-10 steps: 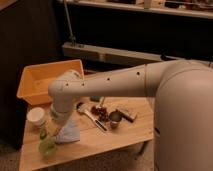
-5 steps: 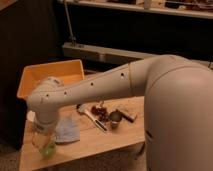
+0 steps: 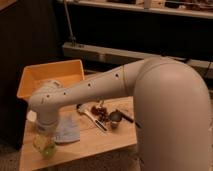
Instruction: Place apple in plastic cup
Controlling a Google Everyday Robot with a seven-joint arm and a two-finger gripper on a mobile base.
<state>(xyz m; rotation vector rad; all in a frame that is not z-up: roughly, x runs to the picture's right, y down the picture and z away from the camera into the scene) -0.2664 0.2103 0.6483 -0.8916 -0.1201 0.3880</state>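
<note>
Near the front left corner of the wooden table [image 3: 100, 140], the plastic cup [image 3: 45, 146] stands close to both the front and left edges, with little bare wood between it and the drop. Directly over it sits the gripper [image 3: 43, 142], showing as a yellow-tan mass at the cup's mouth; whether the apple rests fully in the cup cannot be told. The gripper [image 3: 45, 131] hangs directly above the cup, blurred below the wrist, so its grip cannot be told. Just right of the cup lies a pale blue cloth [image 3: 67, 131], and a white cup [image 3: 32, 116] peeks out behind the wrist at the left edge. An orange bin [image 3: 35, 75] fills the back left of the table. Toward the middle lie a dark red grape cluster [image 3: 101, 113], a utensil [image 3: 89, 114] with a white handle beside it, and a small dark metal cup [image 3: 116, 118] near the right edge. Open wood remains along the front, right of the cloth. No writing or labels can be read anywhere. Large and white, the robot arm [image 3: 100, 85] sweeps from the lower right, crosses over the table's back half, bends at an elbow near the bin and turns straight down to the cup.
</note>
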